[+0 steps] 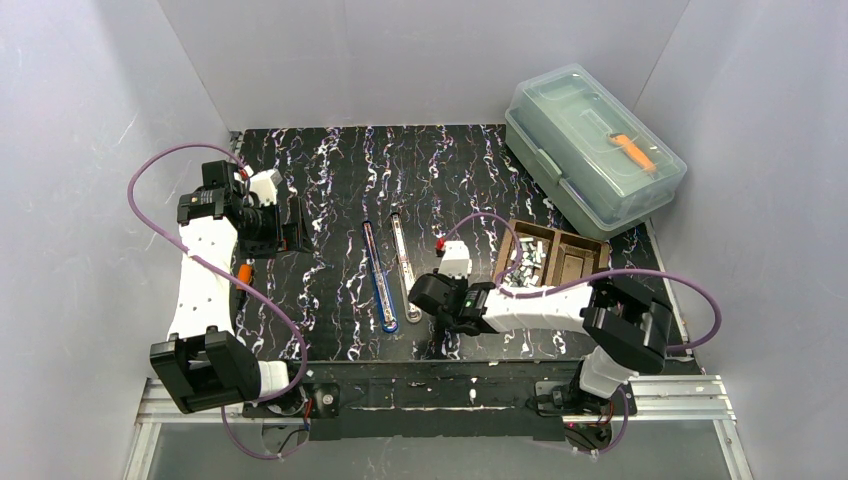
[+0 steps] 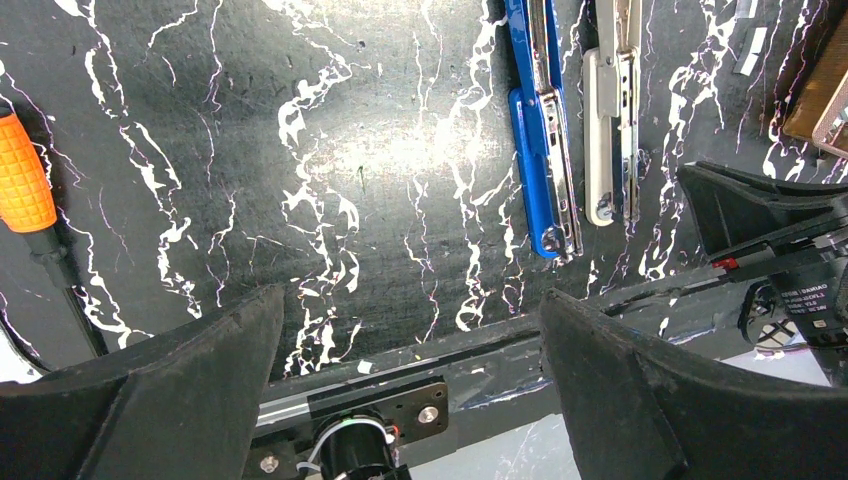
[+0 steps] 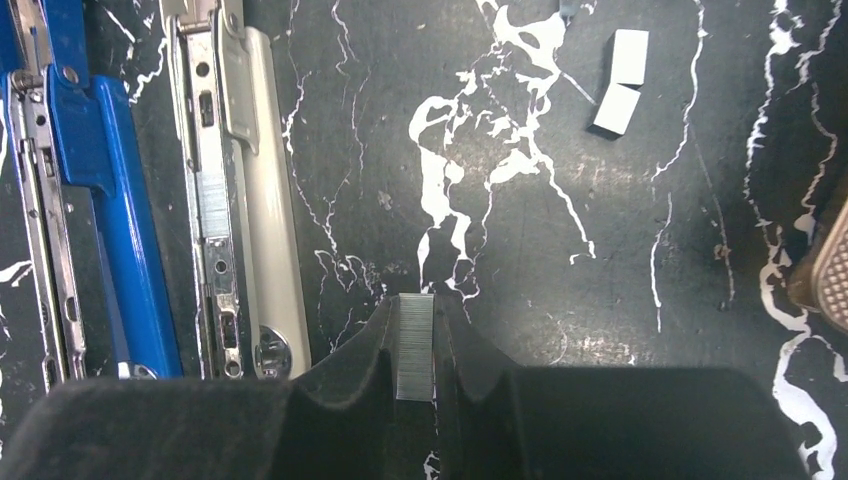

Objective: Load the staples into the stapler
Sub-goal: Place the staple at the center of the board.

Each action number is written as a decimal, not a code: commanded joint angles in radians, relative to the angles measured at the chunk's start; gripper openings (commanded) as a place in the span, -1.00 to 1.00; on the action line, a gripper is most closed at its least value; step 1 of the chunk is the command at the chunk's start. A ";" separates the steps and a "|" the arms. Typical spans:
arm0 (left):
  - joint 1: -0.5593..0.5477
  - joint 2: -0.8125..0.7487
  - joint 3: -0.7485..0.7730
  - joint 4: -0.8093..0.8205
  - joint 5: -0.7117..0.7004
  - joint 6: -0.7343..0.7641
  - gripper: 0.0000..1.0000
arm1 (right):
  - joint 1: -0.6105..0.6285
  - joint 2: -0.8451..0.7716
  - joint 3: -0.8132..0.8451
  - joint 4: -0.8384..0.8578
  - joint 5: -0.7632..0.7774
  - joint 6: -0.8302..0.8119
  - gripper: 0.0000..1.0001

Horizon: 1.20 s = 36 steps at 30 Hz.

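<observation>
Staple strip point(image 3: 415, 345), short and silvery, is pinched between the fingertips of the right gripper point(image 3: 415, 318). The jaws are nearly closed on its flat sides and its top edge is level with the tips. The strip is over the black marbled table point(image 3: 560, 200), just right of the cream stapler point(image 3: 250, 190), which lies opened flat. The blue stapler point(image 3: 110, 200), also opened, lies alongside on the far side of it. Two loose staple pieces point(image 3: 615, 108) lie on the table farther out.

The wooden tray point(image 1: 560, 238) has more staples point(image 1: 530, 255) heaped in its left compartment. Behind it, the clear box point(image 1: 590, 150) has its lid on and an orange-handled tool point(image 1: 633, 150) on top.

The left gripper point(image 2: 410, 305) is spread fully wide and holds nothing, with an orange screwdriver point(image 2: 25, 180) at its side.
</observation>
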 commanded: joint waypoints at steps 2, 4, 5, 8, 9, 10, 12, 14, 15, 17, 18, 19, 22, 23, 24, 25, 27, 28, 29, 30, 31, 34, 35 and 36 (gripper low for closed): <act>0.008 -0.026 -0.008 -0.027 0.021 0.012 0.99 | -0.005 0.022 -0.007 0.035 -0.040 0.022 -0.59; 0.008 -0.023 -0.005 -0.027 0.023 0.010 0.99 | -0.007 0.041 0.000 0.033 -0.049 0.021 -0.57; 0.007 -0.024 -0.004 -0.027 0.023 0.011 0.99 | -0.011 0.050 0.002 0.033 -0.057 0.019 -0.57; 0.007 -0.022 0.003 -0.027 0.022 0.011 0.99 | -0.024 0.073 0.008 0.030 -0.082 0.017 -0.54; 0.007 -0.022 0.004 -0.027 0.022 0.011 0.99 | -0.027 0.079 0.012 0.025 -0.084 0.017 -0.53; 0.007 -0.022 0.006 -0.027 0.024 0.012 0.99 | -0.028 0.083 0.014 0.019 -0.084 0.018 -0.50; 0.007 -0.019 0.009 -0.028 0.025 0.011 0.99 | -0.032 0.092 0.024 0.002 -0.088 0.017 -0.44; 0.007 -0.016 0.010 -0.026 0.026 0.010 0.99 | -0.032 0.104 0.042 -0.022 -0.089 0.016 -0.34; 0.007 -0.015 0.011 -0.026 0.028 0.009 0.99 | -0.033 0.110 0.052 -0.034 -0.091 0.012 -0.26; 0.007 -0.015 0.011 -0.024 0.028 0.008 0.99 | -0.033 0.126 0.075 -0.057 -0.097 0.004 -0.14; 0.007 -0.015 0.010 -0.024 0.027 0.008 0.99 | -0.033 0.134 0.091 -0.073 -0.100 0.001 -0.12; 0.007 -0.015 0.010 -0.023 0.026 0.008 0.99 | -0.033 0.144 0.106 -0.096 -0.102 0.000 -0.11; 0.007 -0.019 0.010 -0.023 0.023 0.008 0.99 | -0.032 0.163 0.149 -0.153 -0.098 -0.002 -0.12; 0.008 -0.019 0.009 -0.022 0.022 0.010 0.99 | -0.033 0.164 0.159 -0.171 -0.095 0.000 -0.13; 0.007 -0.020 0.009 -0.023 0.022 0.009 0.99 | -0.033 0.164 0.167 -0.186 -0.091 0.003 -0.15; 0.007 -0.021 0.008 -0.022 0.022 0.007 0.99 | -0.034 0.163 0.174 -0.199 -0.087 0.009 -0.17; 0.008 -0.022 0.006 -0.021 0.023 0.008 0.99 | -0.034 0.155 0.182 -0.219 -0.082 0.016 -0.18; 0.007 -0.022 0.005 -0.021 0.024 0.009 0.99 | -0.034 0.152 0.186 -0.232 -0.080 0.021 -0.18; 0.008 -0.021 0.005 -0.021 0.023 0.009 0.99 | -0.034 0.150 0.191 -0.241 -0.078 0.023 -0.18; 0.008 -0.021 0.007 -0.021 0.024 0.009 0.99 | -0.034 0.150 0.196 -0.252 -0.078 0.025 -0.18; 0.007 -0.022 0.008 -0.021 0.023 0.011 0.99 | -0.034 0.151 0.202 -0.264 -0.079 0.028 -0.18; 0.008 -0.022 0.008 -0.021 0.022 0.010 0.99 | -0.035 0.150 0.211 -0.270 -0.094 0.023 -0.18; 0.007 -0.023 0.009 -0.022 0.021 0.011 0.99 | -0.035 0.150 0.212 -0.265 -0.098 0.018 -0.18; 0.007 -0.024 0.009 -0.021 0.021 0.011 0.99 | -0.035 0.152 0.215 -0.263 -0.104 0.015 -0.20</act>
